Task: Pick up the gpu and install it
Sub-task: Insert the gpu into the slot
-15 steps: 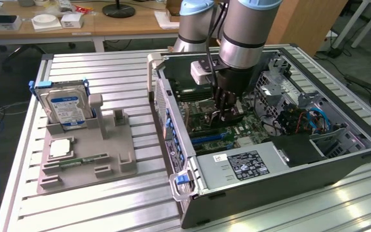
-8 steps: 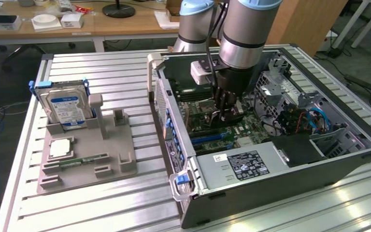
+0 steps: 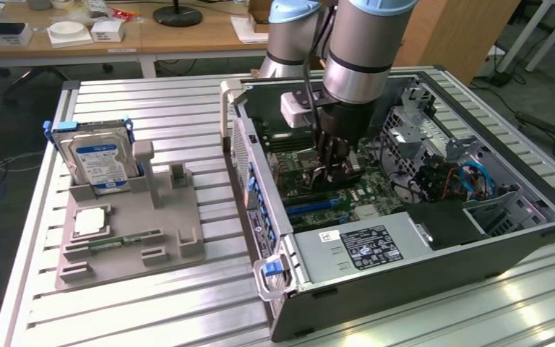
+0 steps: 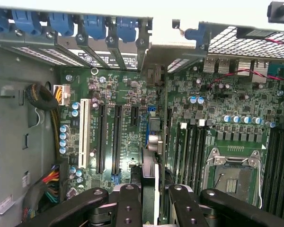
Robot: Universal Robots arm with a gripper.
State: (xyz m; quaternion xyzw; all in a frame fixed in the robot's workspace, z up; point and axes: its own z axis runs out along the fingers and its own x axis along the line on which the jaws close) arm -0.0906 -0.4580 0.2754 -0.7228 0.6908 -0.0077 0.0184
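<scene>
That gripper (image 3: 334, 172) hangs straight down over the motherboard (image 4: 132, 90), its fingers (image 4: 128, 203) pinching the gpu (image 4: 150, 189), so the card sits right at the fingertips, over the motherboard and just beside its long black expansion slots (image 4: 116, 137). Seen edge-on, the gpu stands on its thin edge, long axis parallel to those slots, its pale-metal end pointing toward the motherboard's edge under the blue latches (image 4: 94, 23). Its flat faces are hidden by the fingers, its near end is cut off, and I cannot tell whether its lower edge touches the motherboard.
</scene>
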